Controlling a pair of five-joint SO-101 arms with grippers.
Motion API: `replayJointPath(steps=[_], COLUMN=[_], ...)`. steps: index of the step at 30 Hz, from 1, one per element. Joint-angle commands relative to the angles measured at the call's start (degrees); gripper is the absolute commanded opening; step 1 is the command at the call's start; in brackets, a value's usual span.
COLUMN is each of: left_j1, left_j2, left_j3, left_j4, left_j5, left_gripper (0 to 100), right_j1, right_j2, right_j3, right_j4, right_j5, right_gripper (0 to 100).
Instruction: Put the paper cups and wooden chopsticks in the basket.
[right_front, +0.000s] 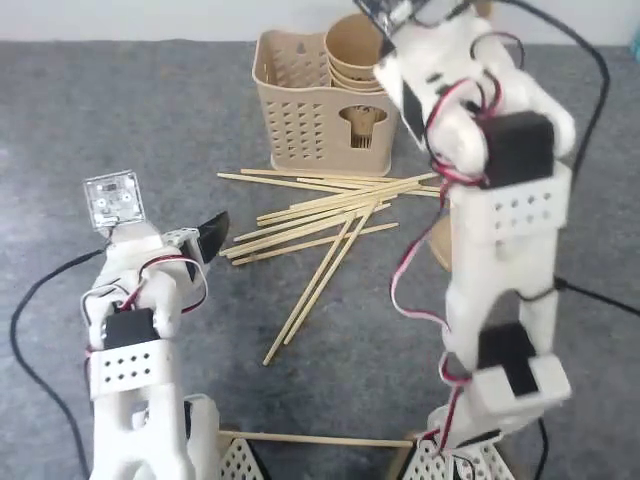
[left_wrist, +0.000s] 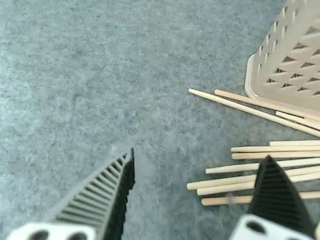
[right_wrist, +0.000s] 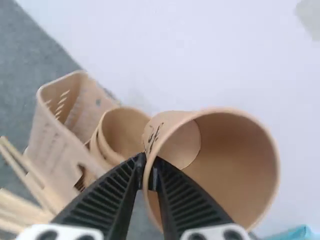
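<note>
Paper cup (right_wrist: 220, 165), pinched only by its rim in your right claw (right_wrist: 148, 167), could twist and miss the basket (right_wrist: 55, 130).

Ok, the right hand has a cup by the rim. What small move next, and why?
Probably ease the right hand toward the stacked cups in the basket, leveling the paper cup over them before opening. The hand is shut on the cup's rim, the cup hangs tilted in the air, and the stack sits close beside it.
</note>
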Motion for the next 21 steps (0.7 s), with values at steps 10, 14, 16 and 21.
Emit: replayJointPath(steps=[10,14,16,21], left_j1=[-0.35,-0.35,-0.35,-0.35], left_j2=[-0.35,-0.35,-0.35,-0.35], left_j3=[-0.4,-0.4,-0.4,-0.4], left_j4=[-1.49,-1.49,-1.49,-1.49], left_j5=[0.44,0.44,0.44,0.35], left_gripper=[36,36,36,36], right_j1=[-2.42,-3.21,-3.91,-4.88], right_j2=[12.88,13.05,13.14,14.11], right_j3=[-11.69,-11.43,-11.34,-11.34], right_j4=[-2.51,-2.68,-2.24,-0.48], right_j5=[0.18,-2.64,-2.46,-2.29], right_gripper=[0.8,0.8,0.8,0.8])
